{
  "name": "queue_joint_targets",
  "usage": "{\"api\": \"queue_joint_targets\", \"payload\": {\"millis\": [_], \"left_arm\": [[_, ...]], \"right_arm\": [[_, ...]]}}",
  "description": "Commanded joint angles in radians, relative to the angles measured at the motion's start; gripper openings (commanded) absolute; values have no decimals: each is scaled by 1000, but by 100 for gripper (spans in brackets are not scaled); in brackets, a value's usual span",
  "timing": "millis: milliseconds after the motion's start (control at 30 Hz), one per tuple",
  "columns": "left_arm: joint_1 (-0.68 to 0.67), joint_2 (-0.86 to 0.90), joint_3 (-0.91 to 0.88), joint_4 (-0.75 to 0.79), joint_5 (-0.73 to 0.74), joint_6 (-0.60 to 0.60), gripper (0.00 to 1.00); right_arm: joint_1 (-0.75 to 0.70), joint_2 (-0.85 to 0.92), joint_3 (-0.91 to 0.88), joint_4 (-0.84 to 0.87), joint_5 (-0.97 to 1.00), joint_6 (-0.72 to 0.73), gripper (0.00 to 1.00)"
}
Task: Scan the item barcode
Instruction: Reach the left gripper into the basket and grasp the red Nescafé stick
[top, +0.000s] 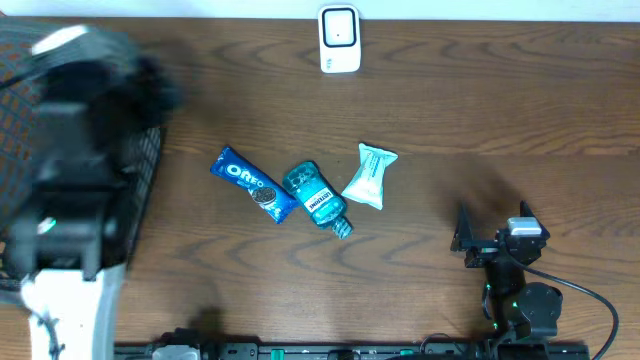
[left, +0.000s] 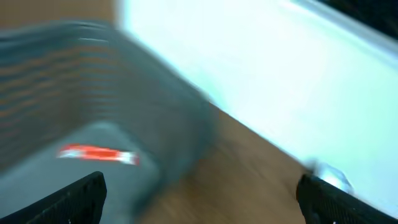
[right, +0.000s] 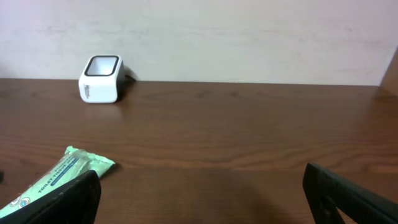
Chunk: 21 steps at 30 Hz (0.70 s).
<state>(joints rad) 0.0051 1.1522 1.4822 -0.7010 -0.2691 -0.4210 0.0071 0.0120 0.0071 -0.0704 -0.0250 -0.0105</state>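
Left tool (left: 199, 183) released above basket (left: 74, 74), red item (left: 98, 154) inside. Right tool (right: 202, 174) released, empty. Oreo pack (top: 253, 184), bottle (top: 316, 197), wipes pack (top: 370, 176) likely still unscanned.

Overhead is rough on the left side. The left arm (top: 75, 150) is one big smear and it covers most of the wire basket (top: 148, 185), which also runs off the left edge. The left wrist view is smeared all over: the basket's mesh is just streaks, and I can't tell what the red thing (left: 97, 154) down in it is. The left gripper (left: 199, 202) has both fingers (left: 74, 199) chopped by the bottom edge. In the right wrist view, the pale green packet (right: 71, 169) is cut off at the corner and sits partly behind a finger (right: 62, 202) of the right gripper (right: 199, 199). Its print is too small to read.
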Motion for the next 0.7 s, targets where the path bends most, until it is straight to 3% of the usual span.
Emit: {"api": "queue_joint_targets", "payload": {"millis": [0, 167, 433, 667], "left_arm": [[197, 42, -14, -23, -56, -158, 98], [414, 149, -14, -20, 52, -314, 98], [518, 390, -14, 0, 61, -832, 98], [506, 578, -14, 144, 103, -906, 98]], "right_arm": [[8, -5, -2, -4, 9, 10, 99], [8, -5, -2, -4, 9, 10, 99], [8, -5, -2, -4, 9, 10, 99], [8, -5, -2, -4, 9, 10, 99]]}}
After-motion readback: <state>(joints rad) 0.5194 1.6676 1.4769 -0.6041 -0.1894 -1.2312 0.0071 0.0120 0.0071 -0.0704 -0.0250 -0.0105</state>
